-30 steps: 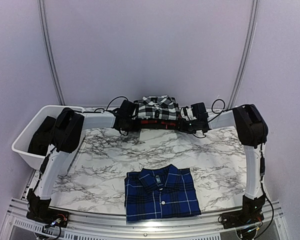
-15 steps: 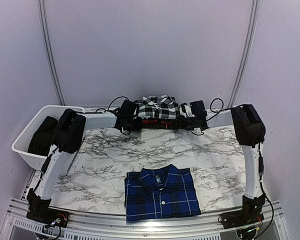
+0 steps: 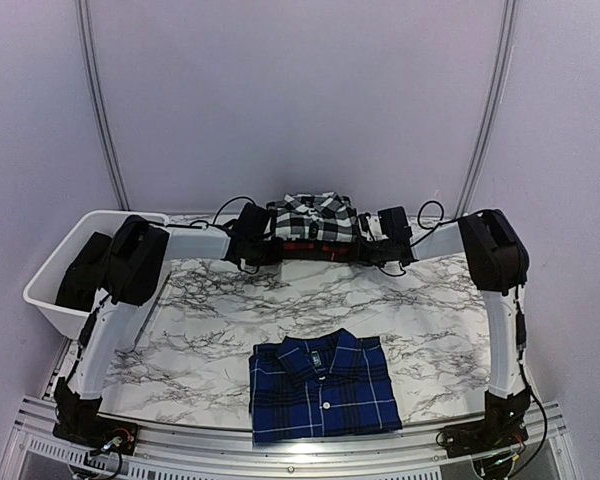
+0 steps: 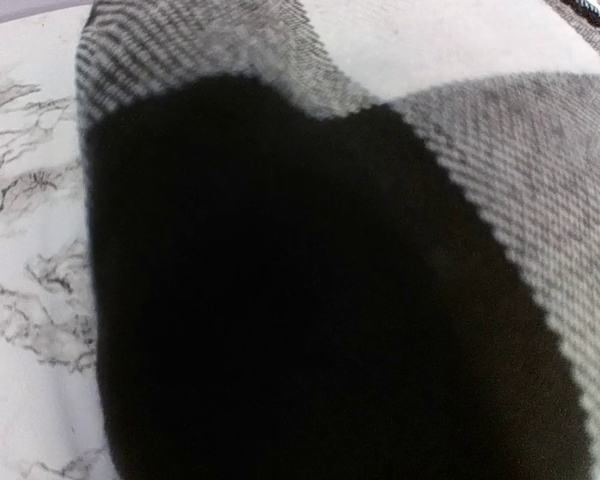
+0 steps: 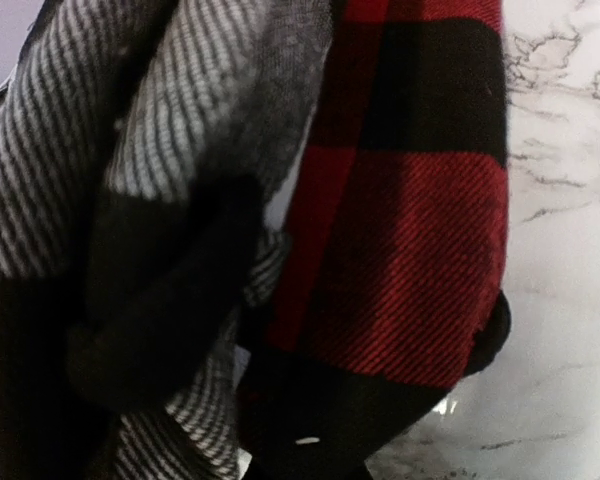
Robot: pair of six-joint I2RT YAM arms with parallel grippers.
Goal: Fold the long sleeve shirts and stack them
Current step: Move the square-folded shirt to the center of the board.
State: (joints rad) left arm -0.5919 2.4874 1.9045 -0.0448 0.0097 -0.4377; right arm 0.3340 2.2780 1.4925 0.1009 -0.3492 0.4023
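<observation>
Top external: left gripper (image 3: 268, 240) and right gripper (image 3: 363, 238), jaws closed, pinch the black-and-white check shirt (image 3: 315, 213) atop the red-and-black shirt (image 3: 305, 243) at 12 o'clock (likely to shift the stack); blue plaid shirt (image 3: 323, 390) lies folded at 6.

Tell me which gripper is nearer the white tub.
Left. The left gripper is at the shirt stack edge facing the white tub; the right gripper is at the opposite edge, farther away.

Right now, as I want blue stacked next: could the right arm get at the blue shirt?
Probably not yet: its pincer is shut on the far stack. The blue shirt itself lies uncovered.
</observation>
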